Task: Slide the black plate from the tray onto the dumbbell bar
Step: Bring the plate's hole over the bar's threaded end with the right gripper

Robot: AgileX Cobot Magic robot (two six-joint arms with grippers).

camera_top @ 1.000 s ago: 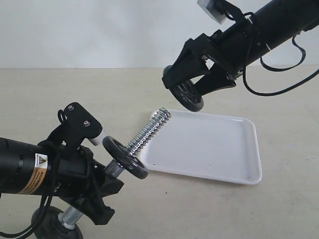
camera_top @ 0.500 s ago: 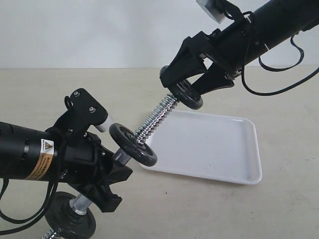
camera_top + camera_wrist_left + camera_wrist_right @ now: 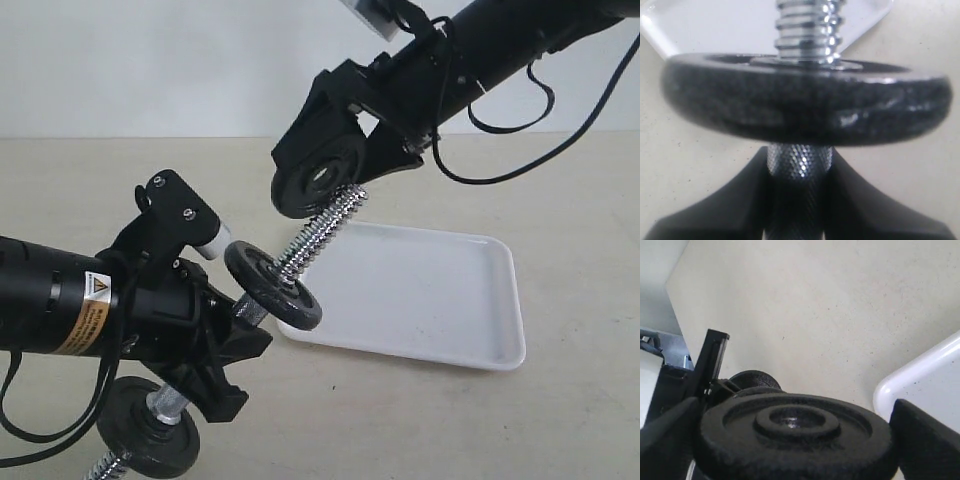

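Your right gripper [image 3: 330, 170] holds the black plate [image 3: 305, 195] by its rim at the dumbbell bar's [image 3: 318, 232] threaded tip, lifted off the tray [image 3: 440, 300]. Only the left wrist view shows your left gripper [image 3: 797, 212] clamping the knurled middle. The warning label [image 3: 88, 310] is unreadable.

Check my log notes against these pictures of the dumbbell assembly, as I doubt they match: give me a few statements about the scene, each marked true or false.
1. The right gripper holds a black plate in the air, close to the upper end of the dumbbell bar. True.
2. The left gripper clamps the bar by a threaded end. False: it clamps the knurled middle.
3. The bar carries no discs. False: a second disc sits just above the left gripper, and a third disc sits near the lower end.
4. The tray rests flat on the table. True.
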